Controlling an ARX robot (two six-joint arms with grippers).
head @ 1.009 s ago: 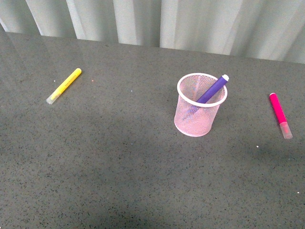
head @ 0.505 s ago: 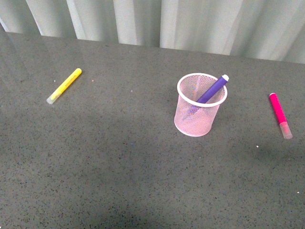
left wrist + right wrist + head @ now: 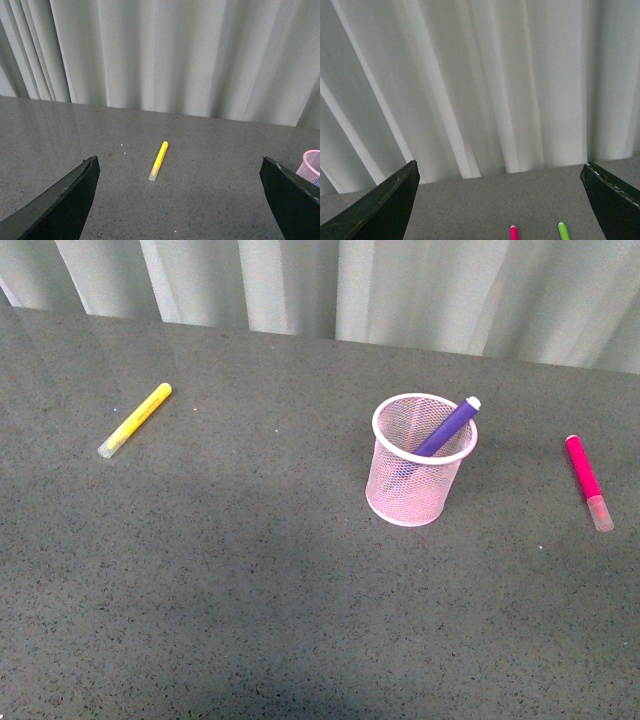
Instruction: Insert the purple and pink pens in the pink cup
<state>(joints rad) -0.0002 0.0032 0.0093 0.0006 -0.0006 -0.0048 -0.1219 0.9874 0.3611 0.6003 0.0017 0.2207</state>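
Observation:
The pale pink wire-mesh cup (image 3: 420,465) stands upright right of the table's middle. The purple pen (image 3: 447,426) leans inside it, its end sticking out over the far right rim. The magenta-pink pen (image 3: 586,480) lies flat on the table to the cup's right, clear cap toward the front; its tip also shows in the right wrist view (image 3: 513,233). Neither arm shows in the front view. My left gripper (image 3: 182,200) is open and empty above the table, the cup's rim (image 3: 312,167) at its edge. My right gripper (image 3: 502,200) is open and empty, facing the curtain.
A yellow marker (image 3: 135,420) lies at the far left of the grey speckled table (image 3: 250,590); it also shows in the left wrist view (image 3: 158,160). A green marker tip (image 3: 563,231) lies beside the pink pen in the right wrist view. A white curtain (image 3: 400,285) hangs behind the table.

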